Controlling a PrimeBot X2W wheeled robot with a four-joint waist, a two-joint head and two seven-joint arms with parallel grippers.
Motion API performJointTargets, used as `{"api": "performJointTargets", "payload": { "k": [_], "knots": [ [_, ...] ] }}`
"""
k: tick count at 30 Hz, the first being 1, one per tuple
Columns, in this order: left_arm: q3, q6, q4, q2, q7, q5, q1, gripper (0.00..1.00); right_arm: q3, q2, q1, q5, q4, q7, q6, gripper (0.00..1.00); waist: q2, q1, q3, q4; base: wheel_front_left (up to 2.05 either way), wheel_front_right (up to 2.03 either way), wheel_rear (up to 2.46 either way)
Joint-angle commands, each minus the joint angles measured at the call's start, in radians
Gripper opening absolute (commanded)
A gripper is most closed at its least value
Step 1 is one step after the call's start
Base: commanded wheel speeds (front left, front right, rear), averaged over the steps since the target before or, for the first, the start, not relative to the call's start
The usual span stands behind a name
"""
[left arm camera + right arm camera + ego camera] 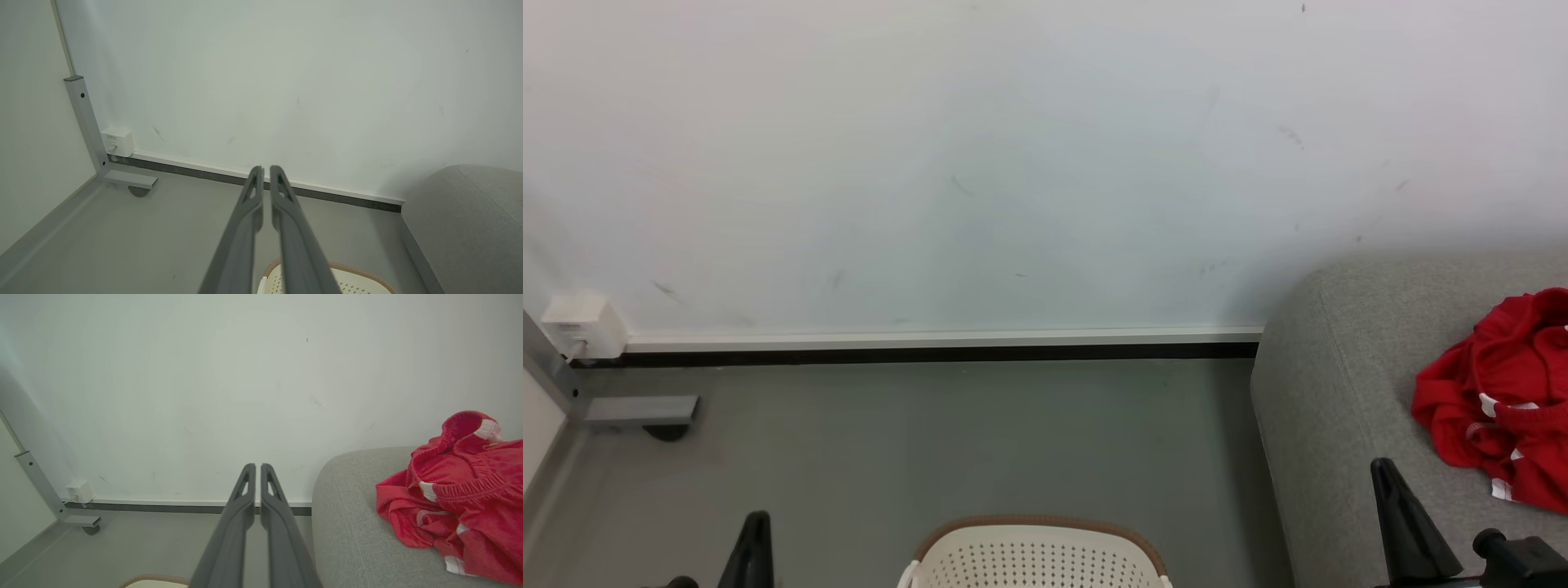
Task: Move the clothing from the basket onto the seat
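The clothing (1499, 400) is a crumpled heap of bright red fabric with white trim and small white patches. It lies on the seat (1331, 392) at the right edge of the head view, partly cut off by the frame. The seat is a light grey upholstered sofa with a rounded corner, in the lower right. The basket (1037, 523), cream-white with perforated sides and a brown rim, sits at bottom centre, just left of the seat, with one curved end showing.
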Motion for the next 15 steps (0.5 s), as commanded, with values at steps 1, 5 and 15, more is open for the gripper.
{"api": "performJointTargets", "payload": {
  "k": [1,5,15],
  "knots": [
    [0.009,-0.001,0.005,0.001,0.015,-0.030,-0.013,0.00,-0.006,0.000,-0.005,0.030,-0.003,0.007,0.000,0.00,0.0000,0.0000,0.001,0.000,0.00,0.00,0.00],
    [0.014,-0.004,0.008,0.000,0.042,-0.109,-0.025,0.00,-0.019,0.004,-0.009,0.101,-0.003,0.028,0.000,0.00,0.0000,0.0000,0.003,0.000,0.00,0.00,0.00],
    [0.005,-0.009,-0.002,-0.002,0.078,-0.276,-0.035,0.00,-0.046,0.014,-0.019,0.246,-0.002,0.070,0.000,0.00,0.0000,0.0000,0.007,0.001,0.00,0.00,0.00]
  ]
}}
